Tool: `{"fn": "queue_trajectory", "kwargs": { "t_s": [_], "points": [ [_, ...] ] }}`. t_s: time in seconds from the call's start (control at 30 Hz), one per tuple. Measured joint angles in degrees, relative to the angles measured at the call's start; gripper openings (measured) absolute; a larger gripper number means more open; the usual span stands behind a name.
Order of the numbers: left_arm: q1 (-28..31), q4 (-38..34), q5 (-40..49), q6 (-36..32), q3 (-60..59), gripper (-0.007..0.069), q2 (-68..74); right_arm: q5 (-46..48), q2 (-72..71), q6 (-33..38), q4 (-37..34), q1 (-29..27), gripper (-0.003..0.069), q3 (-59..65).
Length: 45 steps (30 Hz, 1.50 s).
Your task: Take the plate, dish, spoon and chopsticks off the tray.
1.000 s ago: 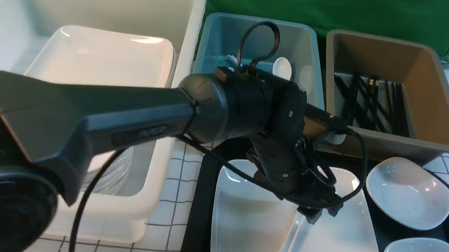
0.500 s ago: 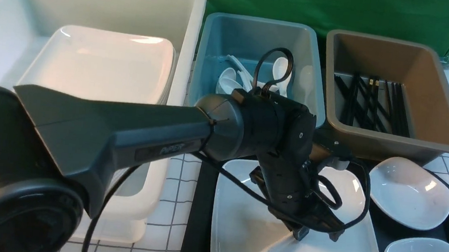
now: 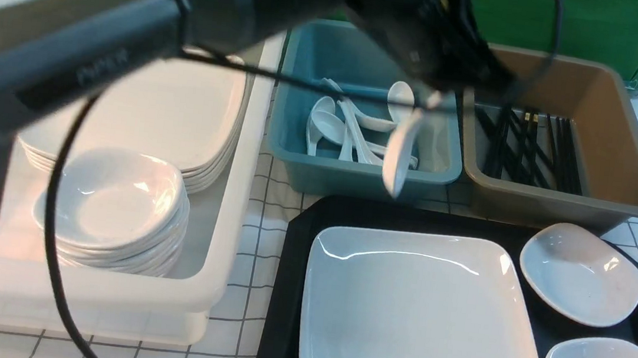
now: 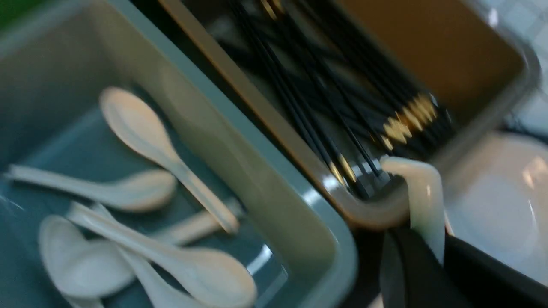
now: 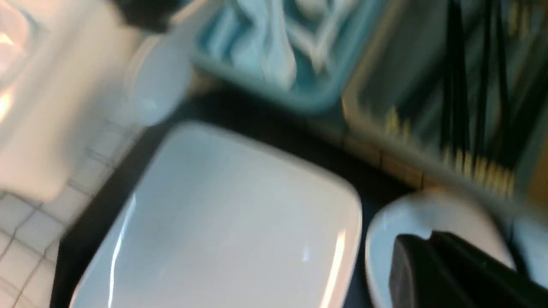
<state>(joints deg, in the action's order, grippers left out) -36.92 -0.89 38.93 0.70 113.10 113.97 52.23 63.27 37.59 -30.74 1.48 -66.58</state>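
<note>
The left gripper (image 3: 429, 96) was clamped on the handle of the spoon (image 3: 400, 155). The spoon hung in the air with its long axis nearly upright, handle up and bowl down, the bowl end tilted slightly toward the robot's left. In the front view its bowl overlapped the near wall of the blue bin (image 3: 349, 177). The plate (image 3: 417, 320) lay flat on the tray (image 3: 290, 271). Lettering on the left arm (image 3: 42, 49) read PIPER. The right gripper's fingers stood nearly together.
</note>
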Motion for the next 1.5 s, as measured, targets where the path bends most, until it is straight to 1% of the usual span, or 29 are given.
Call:
{"fn": "queue_trajectory", "kwargs": {
  "t_s": [0.1,0.2,0.3,0.37,0.4,0.47,0.5,0.53,0.57,0.6,0.63,0.67,0.7,0.77,0.8,0.83,0.87,0.9,0.93,0.97,1.0,1.03,1.07,1.1,1.13,1.23,1.27,1.33,1.5],
  "points": [
    [3.82,0.57,-6.65,0.90,0.22,0.0021,0.69,-9.09,0.20,3.62,-3.90,4.02,0.0054,0.01],
    [6.55,0.57,-10.77,2.55,0.22,0.0029,2.06,-13.27,0.92,5.06,-4.81,7.53,0.0062,0.01],
    [8.50,0.89,-13.35,4.69,0.22,0.0074,4.49,-15.00,1.71,6.12,-4.81,10.72,0.0080,0.01],
    [8.95,0.89,-14.59,5.12,0.22,0.0120,5.74,-15.21,1.84,6.17,-4.86,11.87,0.0099,0.01],
    [9.14,0.89,-15.39,5.38,0.22,0.0171,6.85,-15.28,1.84,6.17,-4.84,12.71,0.0124,0.01],
    [9.20,0.89,-16.11,5.50,0.22,0.0245,8.60,-15.28,1.84,6.22,-4.89,13.15,0.0170,0.01],
    [9.20,0.89,-16.12,5.50,0.22,0.0262,8.87,-15.28,1.84,6.22,-4.89,13.14,0.0175,0.01],
    [9.20,0.89,-16.06,5.50,0.22,0.0294,9.38,-15.28,1.84,6.22,-4.82,13.21,0.0197,0.01],
    [9.20,1.34,-15.46,5.50,0.22,0.0339,9.83,-14.58,1.84,5.87,-4.16,13.21,0.0235,0.01],
    [9.20,1.39,-13.96,5.50,0.22,0.0375,9.87,-13.31,1.84,5.32,-2.92,13.21,0.0258,0.01],
    [9.20,1.39,-13.04,5.56,0.22,0.0390,9.82,-12.24,1.84,4.61,-1.74,13.21,0.0270,0.01],
    [9.20,1.39,-10.57,5.56,0.22,0.0412,9.26,-9.01,1.84,2.10,2.22,13.23,0.0290,0.01],
    [9.20,1.39,-8.67,5.56,0.22,0.0418,8.78,-6.77,1.84,-0.10,5.81,13.23,0.0297,0.01],
    [9.20,0.89,-2.73,5.23,0.22,0.0405,7.00,0.09,1.97,-7.65,13.95,13.23,0.0305,0.01],
    [9.20,-0.06,1.27,3.94,0.22,0.0373,5.69,4.06,2.23,-11.37,18.37,13.23,0.0307,0.07],
    [9.20,-1.53,4.11,2.59,0.22,0.0350,4.74,5.95,2.45,-12.88,20.78,13.23,0.0307,0.22],
    [9.20,-3.60,7.71,0.40,0.22,0.0288,3.50,9.40,2.68,-14.85,22.96,13.23,0.0311,0.77],
    [9.20,-6.02,11.15,-2.04,0.22,0.0225,2.29,11.77,3.02,-15.67,24.40,13.23,0.0316,1.56],
    [9.20,-6.52,12.45,-2.53,0.22,0.0197,2.05,12.12,3.10,-15.83,24.58,13.23,0.0317,1.75],
    [8.79,-10.66,16.85,-7.02,0.22,0.0091,0.10,13.45,3.74,-16.56,25.38,13.29,0.0338,3.97],
    [8.43,-11.84,18.71,-8.85,0.22,0.0057,-0.69,13.48,4.01,-16.64,25.38,13.46,0.0360,5.86],
    [8.32,-12.60,19.14,-9.27,0.22,0.0050,-0.88,13.41,4.09,-16.64,25.45,13.45,0.0360,5.86],
    [7.03,-14.81,23.15,-12.36,0.22,0.0013,-2.37,11.67,4.75,-16.78,25.52,14.14,0.0419,10.81],
    [6.70,-14.94,24.05,-12.88,0.22,0.0008,-2.63,11.14,4.85,-16.85,25.52,14.22,0.0426,11.39],
    [5.32,-15.54,27.22,-14.31,0.03,-0.0002,-3.55,8.53,5.55,-16.84,25.65,14.95,0.0478,16.09],
    [1.86,-15.60,29.99,-16.53,-2.82,-0.0010,-5.95,3.28,6.90,-16.41,25.84,16.34,0.0553,23.75],
    [0.91,-15.60,30.22,-16.98,-3.86,-0.0011,-6.47,1.73,7.21,-16.41,25.84,16.72,0.0566,25.54],
    [-1.27,-15.60,30.48,-18.18,-6.51,-0.0012,-8.11,-1.73,8.28,-16.36,25.95,17.68,0.0581,29.07],
    [-6.75,-16.70,29.22,-20.55,-13.98,-0.0013,-10.91,-5.93,10.14,-16.24,26.07,18.75,0.0584,32.82]
  ]
}}
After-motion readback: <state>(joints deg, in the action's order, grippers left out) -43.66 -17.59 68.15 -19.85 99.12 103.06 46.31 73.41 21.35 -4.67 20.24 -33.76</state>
